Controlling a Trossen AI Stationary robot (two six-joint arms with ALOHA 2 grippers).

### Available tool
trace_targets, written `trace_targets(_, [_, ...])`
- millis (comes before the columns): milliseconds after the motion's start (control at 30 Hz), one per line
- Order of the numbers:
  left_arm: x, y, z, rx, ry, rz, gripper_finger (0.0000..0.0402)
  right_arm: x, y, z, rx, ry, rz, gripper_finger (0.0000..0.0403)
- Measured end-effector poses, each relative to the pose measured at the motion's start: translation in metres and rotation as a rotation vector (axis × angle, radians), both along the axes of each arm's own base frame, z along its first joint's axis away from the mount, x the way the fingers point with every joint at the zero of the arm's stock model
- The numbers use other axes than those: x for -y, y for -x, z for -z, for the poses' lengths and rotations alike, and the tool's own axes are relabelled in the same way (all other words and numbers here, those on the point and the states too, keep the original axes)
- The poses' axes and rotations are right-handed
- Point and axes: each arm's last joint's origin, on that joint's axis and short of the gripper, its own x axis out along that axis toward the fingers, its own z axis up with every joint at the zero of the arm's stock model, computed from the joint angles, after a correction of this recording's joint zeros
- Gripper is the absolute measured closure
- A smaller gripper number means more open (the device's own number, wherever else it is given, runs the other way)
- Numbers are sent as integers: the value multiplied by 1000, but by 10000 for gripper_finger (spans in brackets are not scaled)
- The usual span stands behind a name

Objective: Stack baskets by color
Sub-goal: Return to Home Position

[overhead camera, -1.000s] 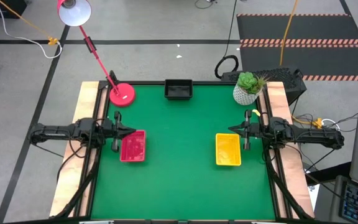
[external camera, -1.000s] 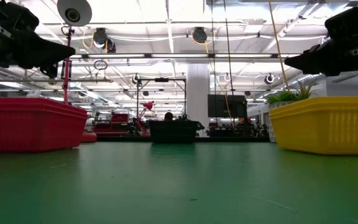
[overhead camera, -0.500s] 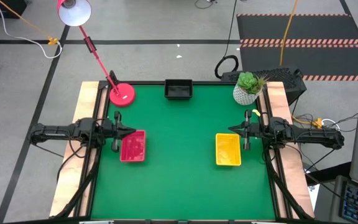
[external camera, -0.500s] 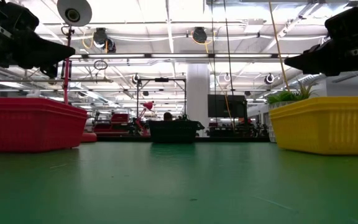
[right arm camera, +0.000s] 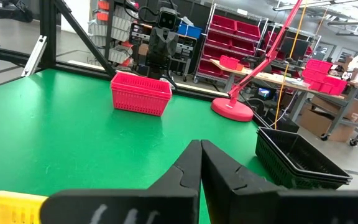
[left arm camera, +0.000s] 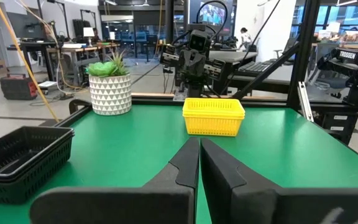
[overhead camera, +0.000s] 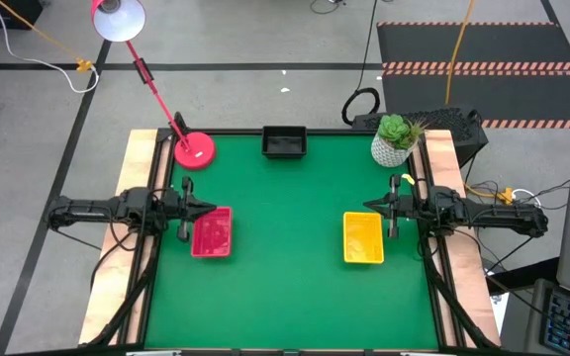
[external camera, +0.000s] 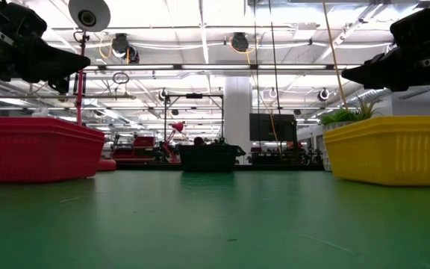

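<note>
1. Now, you are looking at a green table [overhead camera: 285, 297] with both arms reaching in from its two sides, level with each other and pointing at one another across the middle
2. Your left gripper [overhead camera: 210, 209] is hovering over the edge of the red baskets [overhead camera: 212, 235] that lies nearest the lamp base [overhead camera: 194, 150]; the left wrist view is showing its two fingers [left arm camera: 184, 167] pressed together with nothing between them
3. Your right gripper [overhead camera: 368, 206] is hovering just past the edge of the yellow baskets [overhead camera: 362, 240] that lies nearest the pot [overhead camera: 394, 150]; the right wrist view is showing its fingers [right arm camera: 185, 167] closed on each other too, holding nothing
4. Seen from the low view, both grippers are hanging above the basket rims with clear air under them, touching neither colour
5. The red baskets are sitting on the left half of the table, long side running from the near edge toward the far edge
6. The yellow baskets are sitting on the right half, level with the red ones and well apart from them
7. The black baskets [overhead camera: 284, 143] are sitting at the middle of the far edge, between the lamp base and the pot, apart from both
8. Both wrist views are showing layered rims on the black baskets, one nested in another; how many are nested in each colour you cannot count from these views
</note>
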Motion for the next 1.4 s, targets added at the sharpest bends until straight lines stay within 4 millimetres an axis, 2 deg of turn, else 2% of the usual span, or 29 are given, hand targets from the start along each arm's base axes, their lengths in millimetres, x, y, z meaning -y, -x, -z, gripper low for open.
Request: trace_targets(1400, [0,0,-4,46,1,-2,382,0,0,0,0,0,0,403])
